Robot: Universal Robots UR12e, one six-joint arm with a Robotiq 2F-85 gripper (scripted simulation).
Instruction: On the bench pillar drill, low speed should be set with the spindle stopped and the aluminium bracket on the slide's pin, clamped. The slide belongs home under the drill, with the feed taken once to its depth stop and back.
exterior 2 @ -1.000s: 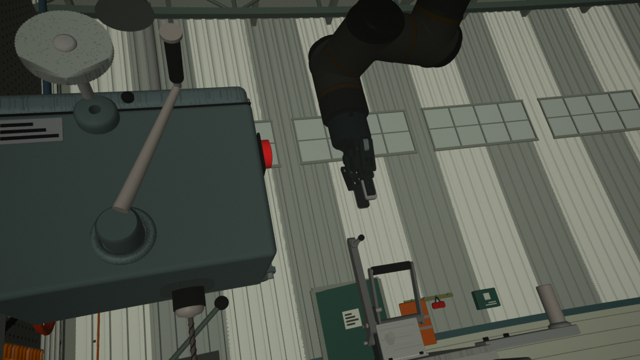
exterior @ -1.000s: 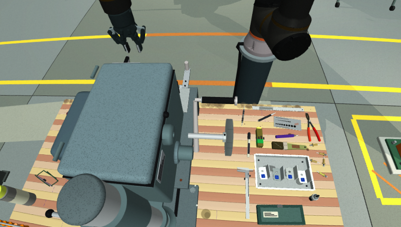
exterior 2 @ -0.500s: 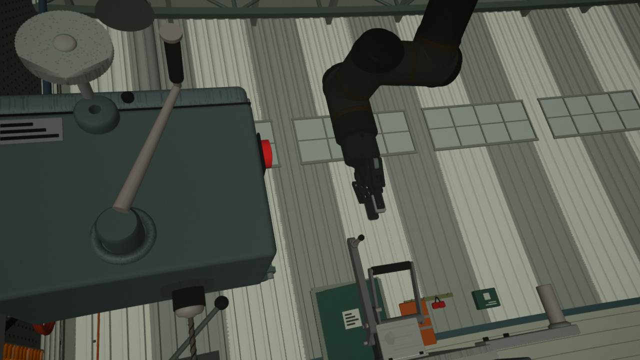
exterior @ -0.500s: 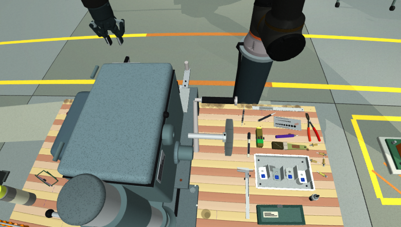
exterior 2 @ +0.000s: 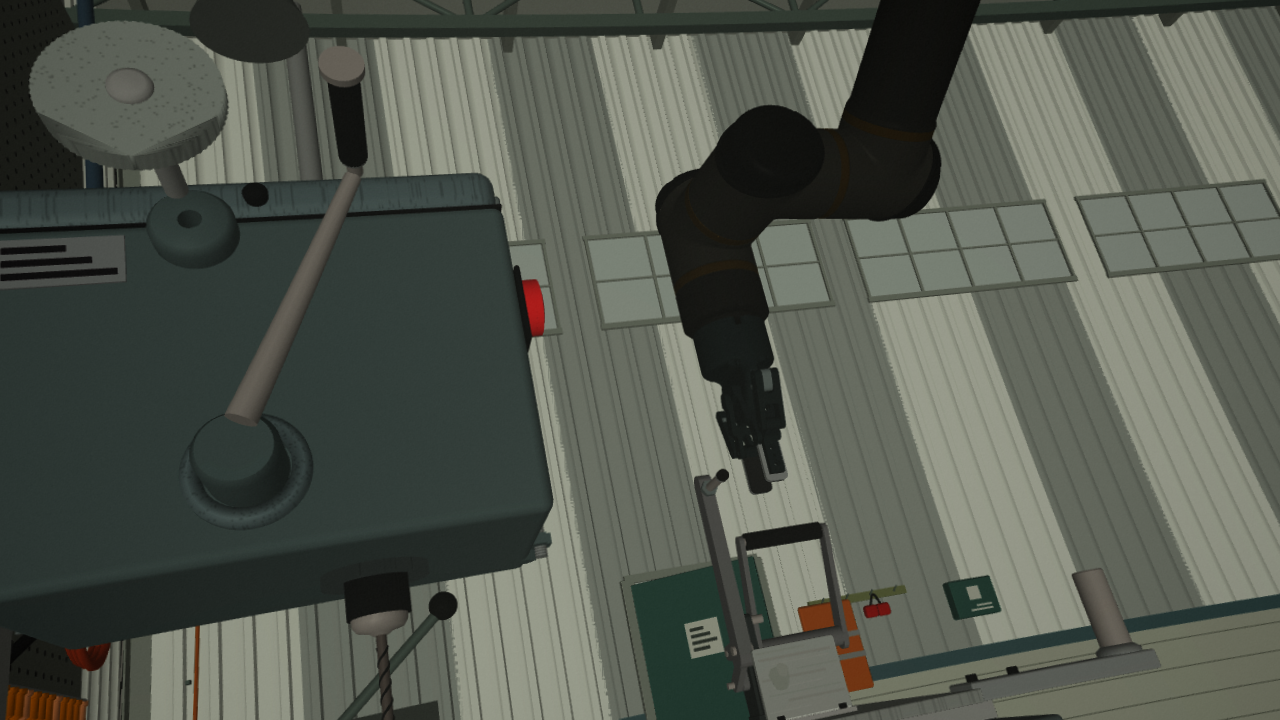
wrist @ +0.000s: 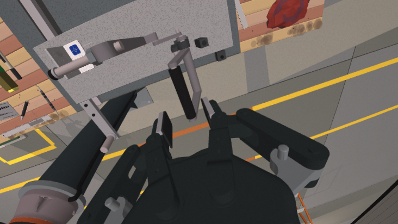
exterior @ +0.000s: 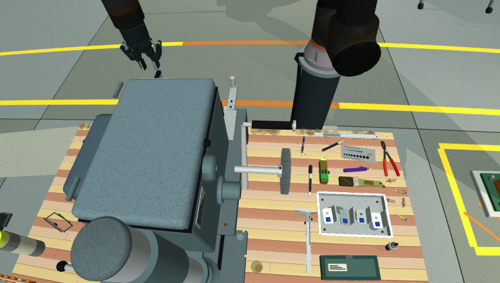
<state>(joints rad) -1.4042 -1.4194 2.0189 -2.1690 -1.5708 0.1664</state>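
Note:
My gripper (exterior: 147,65) (exterior 2: 761,470) (wrist: 186,121) is open and holds nothing. It hangs behind the pillar drill's head (exterior: 147,150), just above the toggle clamp's black-gripped handle (wrist: 182,93) (exterior 2: 780,537). The slide plate (wrist: 133,47) stands out past the bench's far edge. An aluminium bracket (wrist: 69,54) with a blue label lies on the plate. A clamp arm (wrist: 122,46) stands raised near it. The feed lever (exterior 2: 291,269) slopes up on the drill head's side. A red button (exterior 2: 532,307) shows on the head's front. The drill bit (exterior 2: 383,685) points down under the head.
Behind the bench stands my arm's base column (exterior: 314,94), with yellow and orange floor lines beyond. A grey tray (exterior: 354,214) with several brackets sits on the bench's right side. Pliers (exterior: 389,163), pens, a brush and a saw blade lie around it.

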